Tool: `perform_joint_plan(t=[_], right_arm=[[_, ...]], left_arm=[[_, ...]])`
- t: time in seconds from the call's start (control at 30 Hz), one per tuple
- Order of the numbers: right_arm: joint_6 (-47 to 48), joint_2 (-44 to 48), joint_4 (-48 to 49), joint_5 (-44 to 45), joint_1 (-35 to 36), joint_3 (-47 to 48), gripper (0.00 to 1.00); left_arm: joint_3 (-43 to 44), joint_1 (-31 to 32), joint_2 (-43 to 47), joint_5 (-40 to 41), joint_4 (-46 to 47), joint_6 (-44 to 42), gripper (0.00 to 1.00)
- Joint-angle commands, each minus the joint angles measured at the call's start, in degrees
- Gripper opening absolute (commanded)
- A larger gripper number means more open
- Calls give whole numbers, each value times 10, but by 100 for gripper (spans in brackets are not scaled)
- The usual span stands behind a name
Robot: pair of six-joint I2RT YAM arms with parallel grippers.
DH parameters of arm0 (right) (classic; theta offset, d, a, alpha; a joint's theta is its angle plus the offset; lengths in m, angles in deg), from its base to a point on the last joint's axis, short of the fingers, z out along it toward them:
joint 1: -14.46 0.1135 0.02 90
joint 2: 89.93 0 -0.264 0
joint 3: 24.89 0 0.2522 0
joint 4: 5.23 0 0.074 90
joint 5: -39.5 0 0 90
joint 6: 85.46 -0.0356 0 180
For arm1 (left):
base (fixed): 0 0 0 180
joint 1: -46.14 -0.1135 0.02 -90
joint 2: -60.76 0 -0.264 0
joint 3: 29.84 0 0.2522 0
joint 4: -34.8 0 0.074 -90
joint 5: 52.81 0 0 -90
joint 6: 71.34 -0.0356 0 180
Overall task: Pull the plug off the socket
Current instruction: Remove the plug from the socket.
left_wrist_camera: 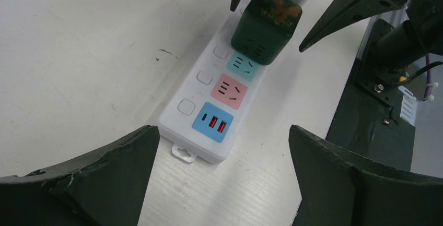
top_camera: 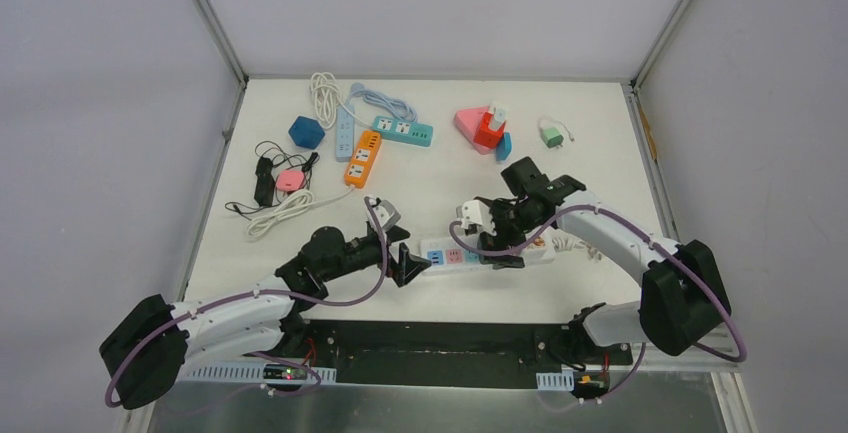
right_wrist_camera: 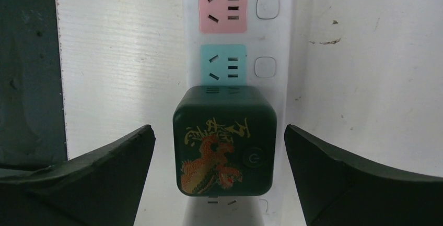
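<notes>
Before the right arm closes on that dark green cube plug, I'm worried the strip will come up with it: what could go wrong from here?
1. The left gripper is open at the power strip's end, not pinning it, so the strip may lift with the plug.
2. The right gripper is open and flanks the plug's smooth sides, so its fingers might slip off.

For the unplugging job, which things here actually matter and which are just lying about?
In the job:
white power strip
dark green cube plug, seated in the strip
right gripper, open astride the plug
left gripper, open at the strip's end

Lying about:
orange power strip
teal power strip
blue cube
green charger
</notes>
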Motion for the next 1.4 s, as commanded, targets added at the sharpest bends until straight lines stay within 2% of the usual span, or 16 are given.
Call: perform_joint_plan(t=[0.0, 0.1, 0.27, 0.37, 0.5, 0.63, 0.83, 1.17, 1.3, 1.33, 1.37], right_arm=[[-16, -1, 53, 32, 12, -17, 97], [-11, -1, 59, 40, 18, -25, 91], [9, 2, 54, 37, 27, -30, 75], [22, 5, 43, 24, 30, -29, 62], [35, 8, 38, 23, 31, -29, 37], [41, 9, 36, 24, 31, -30, 23], [47, 7, 33, 21, 31, -30, 18], [48, 2, 25, 18, 31, -26, 16], [48, -1, 23, 16, 31, -24, 12], [47, -1, 23, 16, 31, -24, 8], [46, -1, 23, 15, 31, -24, 0]], left_arm=[[-33, -4, 13, -14, 88, -42, 99], [-43, -3, 0, -24, 124, -78, 99], [-16, 4, -66, -55, 122, -166, 99], [21, 19, -116, -61, 69, -232, 99], [61, 26, -179, -76, 38, -299, 99], [91, 26, -230, -99, 48, -333, 99], [118, 26, -302, -112, 67, -355, 99], [127, 26, -365, -116, 88, -367, 99], [124, 25, -384, -134, 111, -339, 90], [123, 26, -386, -137, 116, -330, 86], [123, 26, -388, -140, 118, -324, 82]])
